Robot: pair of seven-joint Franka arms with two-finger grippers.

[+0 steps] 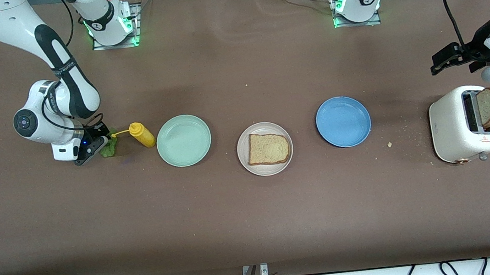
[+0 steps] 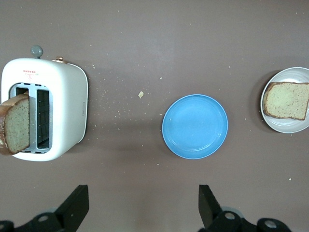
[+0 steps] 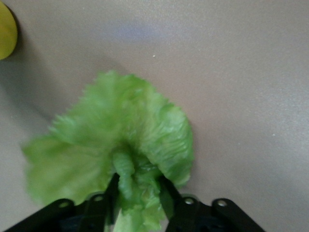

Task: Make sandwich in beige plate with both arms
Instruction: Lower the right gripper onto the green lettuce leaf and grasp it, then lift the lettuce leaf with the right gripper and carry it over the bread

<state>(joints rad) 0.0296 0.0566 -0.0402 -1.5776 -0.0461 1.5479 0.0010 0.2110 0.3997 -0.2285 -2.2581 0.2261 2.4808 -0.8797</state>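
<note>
Green lettuce leaf (image 3: 116, 145) pinched between right gripper (image 3: 140, 193) fingers (image 3: 169, 198)

Mustard bottle (image 1: 142, 135) crowds lettuce (image 1: 110, 147); mint plate (image 1: 183, 140) just beside bottle.

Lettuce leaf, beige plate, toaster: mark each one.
lettuce leaf (image 3: 120, 130), right wrist view, middle of the leaf.
beige plate (image 1: 243, 148), front view, bare rim beside the bread.
toaster (image 1: 451, 128), front view, white side wall.

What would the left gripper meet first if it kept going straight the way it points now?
Probably bare table. The left gripper hangs open, pointing down between the toaster and the blue plate, over neither; depth is unclear.
</note>
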